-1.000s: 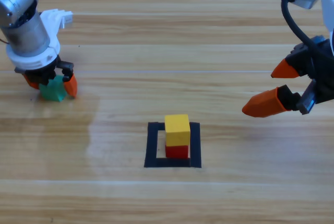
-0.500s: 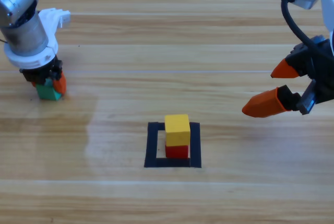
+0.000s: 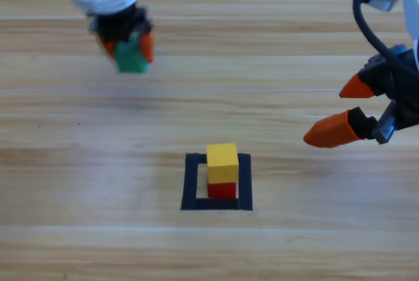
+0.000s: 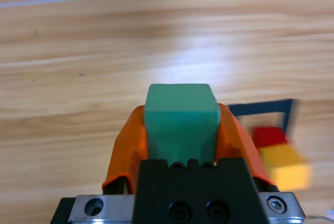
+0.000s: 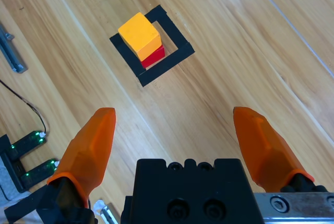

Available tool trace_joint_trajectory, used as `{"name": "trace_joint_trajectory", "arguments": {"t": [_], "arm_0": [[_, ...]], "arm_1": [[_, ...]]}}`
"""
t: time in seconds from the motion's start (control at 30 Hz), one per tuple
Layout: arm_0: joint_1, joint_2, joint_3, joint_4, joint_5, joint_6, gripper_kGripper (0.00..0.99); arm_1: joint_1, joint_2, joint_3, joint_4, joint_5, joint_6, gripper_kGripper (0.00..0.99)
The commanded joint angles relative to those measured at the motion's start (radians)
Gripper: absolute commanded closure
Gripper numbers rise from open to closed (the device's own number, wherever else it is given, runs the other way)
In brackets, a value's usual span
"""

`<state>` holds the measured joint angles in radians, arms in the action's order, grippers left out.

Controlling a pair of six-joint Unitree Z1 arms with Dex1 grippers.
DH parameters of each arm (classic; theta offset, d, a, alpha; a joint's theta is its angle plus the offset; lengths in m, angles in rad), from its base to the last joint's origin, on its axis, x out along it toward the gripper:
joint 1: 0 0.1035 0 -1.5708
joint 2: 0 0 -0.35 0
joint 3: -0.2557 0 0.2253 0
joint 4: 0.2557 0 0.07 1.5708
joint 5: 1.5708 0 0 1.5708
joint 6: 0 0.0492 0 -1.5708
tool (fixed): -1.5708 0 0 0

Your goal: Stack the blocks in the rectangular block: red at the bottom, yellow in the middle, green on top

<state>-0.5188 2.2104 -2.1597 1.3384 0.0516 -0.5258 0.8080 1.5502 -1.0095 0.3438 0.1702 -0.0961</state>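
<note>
wooden table (image 3: 78, 183) | black tape square (image 3: 190, 183) on it | red cube (image 3: 222, 190) inside

Looks like a robotics lab bench – plain wooden table (image 3: 275, 255) with a black tape square (image 3: 217, 203) stuck on. Loose cable (image 5: 23, 110) and a green-lit circuit board (image 5: 28, 156) sit off to the side.

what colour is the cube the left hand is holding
Teal-green. The small plain cube sits clamped in the left hand, clearest in the left wrist view.
</note>
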Motion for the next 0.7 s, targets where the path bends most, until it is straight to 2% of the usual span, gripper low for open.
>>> {"name": "trace_joint_trajectory", "arguments": {"t": [0.03,0.27,0.7], "arm_0": [[-0.199,0.143,-0.120,0.076,-0.003,-0.102,0.990],[-0.290,0.129,-0.097,0.076,0.005,-0.229,0.990],[-0.336,0.103,-0.046,0.076,0.008,-0.333,0.990]], "arm_1": [[0.025,-0.004,0.028,0.015,0.011,-0.011,0.000],[0.025,-0.007,0.031,0.015,0.012,-0.013,0.000],[0.023,-0.009,0.034,0.015,0.014,-0.016,0.000]]}}
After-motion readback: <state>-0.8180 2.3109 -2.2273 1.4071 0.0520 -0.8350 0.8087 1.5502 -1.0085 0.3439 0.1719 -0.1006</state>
